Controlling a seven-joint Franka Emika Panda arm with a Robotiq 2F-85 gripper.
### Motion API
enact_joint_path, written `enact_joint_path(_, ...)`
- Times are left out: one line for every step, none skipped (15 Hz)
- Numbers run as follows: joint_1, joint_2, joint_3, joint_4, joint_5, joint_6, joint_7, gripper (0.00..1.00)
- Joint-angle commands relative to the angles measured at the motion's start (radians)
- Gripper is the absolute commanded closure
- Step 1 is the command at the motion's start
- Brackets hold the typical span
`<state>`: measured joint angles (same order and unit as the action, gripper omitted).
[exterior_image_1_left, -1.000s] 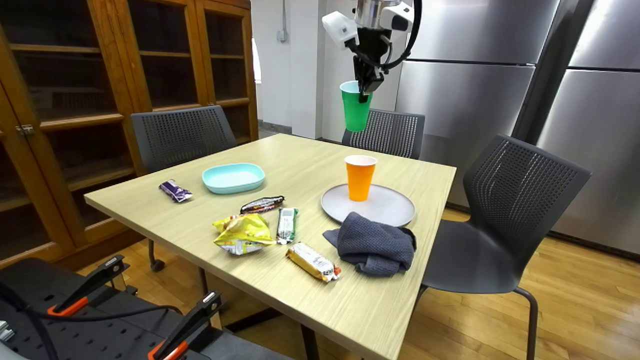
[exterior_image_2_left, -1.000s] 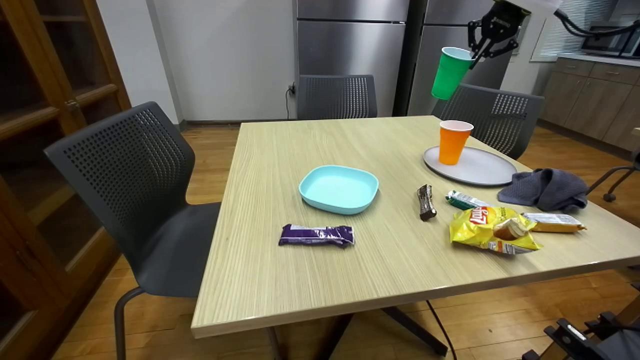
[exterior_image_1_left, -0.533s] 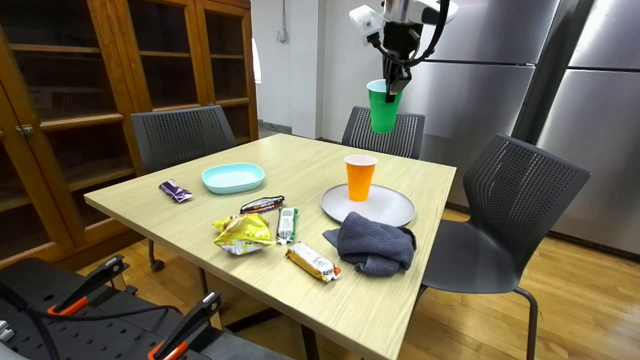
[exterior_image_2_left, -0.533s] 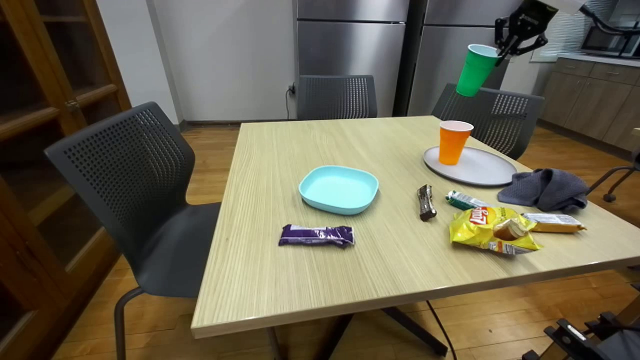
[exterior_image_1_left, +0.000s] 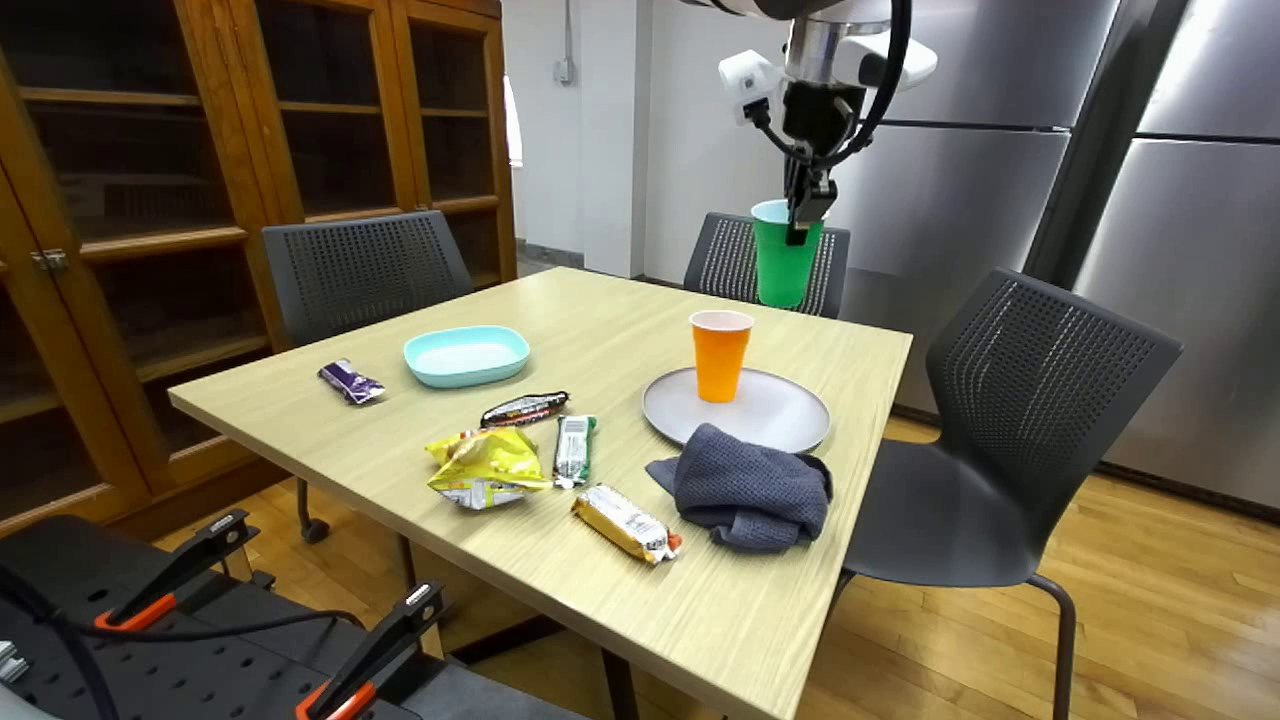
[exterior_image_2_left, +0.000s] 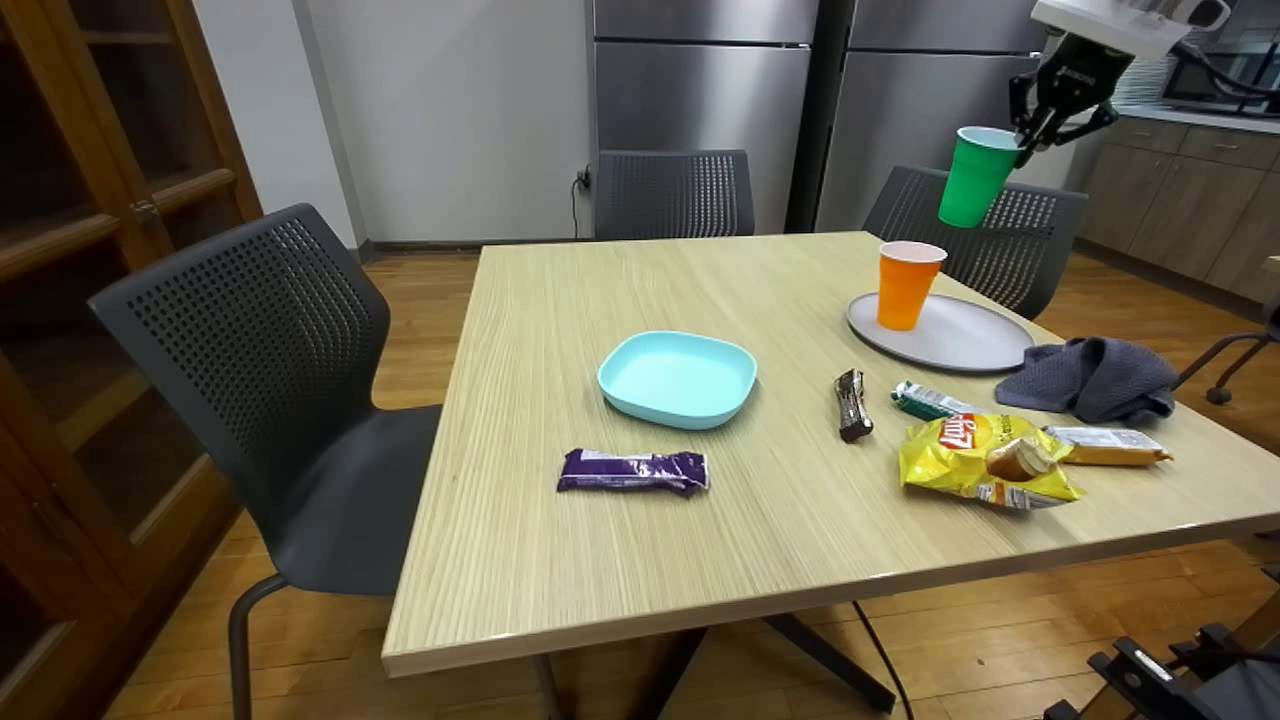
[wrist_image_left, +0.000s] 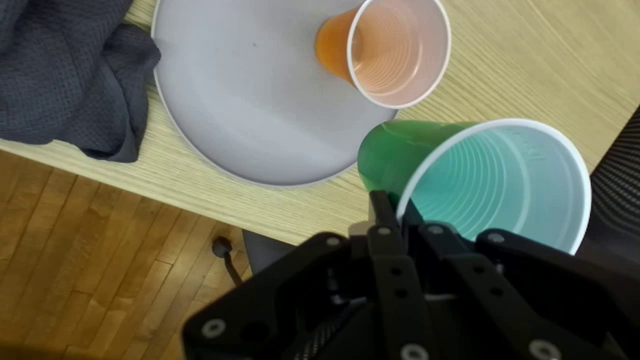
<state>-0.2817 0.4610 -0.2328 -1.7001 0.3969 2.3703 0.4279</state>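
My gripper (wrist_image_left: 396, 207) pinched the green cup (wrist_image_left: 480, 175) at its rim, depth unclear. Clearing the orange cup (wrist_image_left: 397, 55) below me seemed wise.

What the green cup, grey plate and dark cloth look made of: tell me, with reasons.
Green cup: likely thin plastic, slightly glossy; ribbed inner wall, thin white rim.
Grey plate: smooth and matte, with no sharp highlights; plastic or ceramic, I can't tell.
Dark cloth: matte textile, perhaps cotton; waffle-like texture, soft folds.
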Motion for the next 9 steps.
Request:
enact_joint_path(0.012,0.037,-0.022,0.017,-0.041,-0.03,0.097,0.99)
enact_joint_path(0.014,0.047,-0.025,0.017,-0.046,-0.031,0.116,0.99)
enact_joint_path(0.016,0.055,-0.028,0.017,-0.05,-0.03,0.132,0.99)
enact_joint_path(0.014,0.061,-0.03,0.018,-0.05,-0.033,0.144,0.99)
enact_joint_path(0.014,0.068,-0.033,0.018,-0.05,-0.032,0.158,0.99)
enact_joint_path(0.012,0.075,-0.036,0.023,-0.05,-0.041,0.17,0.99)
enact_joint_path(0.012,0.08,-0.038,0.021,-0.051,-0.04,0.183,0.99)
enact_joint_path(0.012,0.086,-0.041,0.02,-0.053,-0.043,0.193,0.99)
enact_joint_path(0.01,0.093,-0.041,0.021,-0.051,-0.049,0.2,0.99)
